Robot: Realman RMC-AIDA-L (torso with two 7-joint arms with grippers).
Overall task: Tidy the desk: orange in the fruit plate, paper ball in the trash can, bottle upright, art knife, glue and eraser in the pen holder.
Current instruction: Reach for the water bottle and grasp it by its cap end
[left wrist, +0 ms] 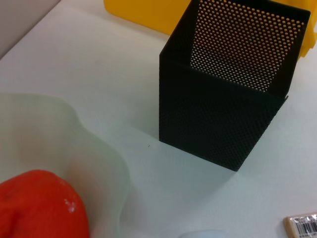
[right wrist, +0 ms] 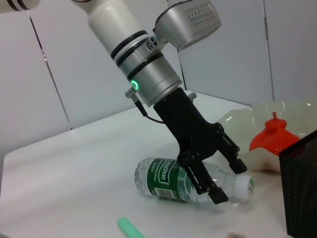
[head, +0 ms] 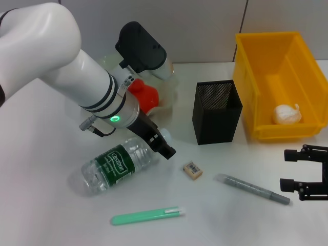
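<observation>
On the desk lies the bottle, clear, green-labelled, white cap toward the pen holder. Left gripper straddles its neck, fingers spread, not yet clamped. Right gripper waits apart, fingers released.

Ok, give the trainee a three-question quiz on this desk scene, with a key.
1. True or false: the bottle stands upright.
2. Where is the paper ball? A) on the desk B) in the trash can C) in the pen holder
3. Which claw is at the bottle's neck?

Key:
1. False; it lies on its side on the desk.
2. B.
3. The left claw, open astride the neck near the cap; the right claw hovers open, apart, near the desk's edge.
</observation>
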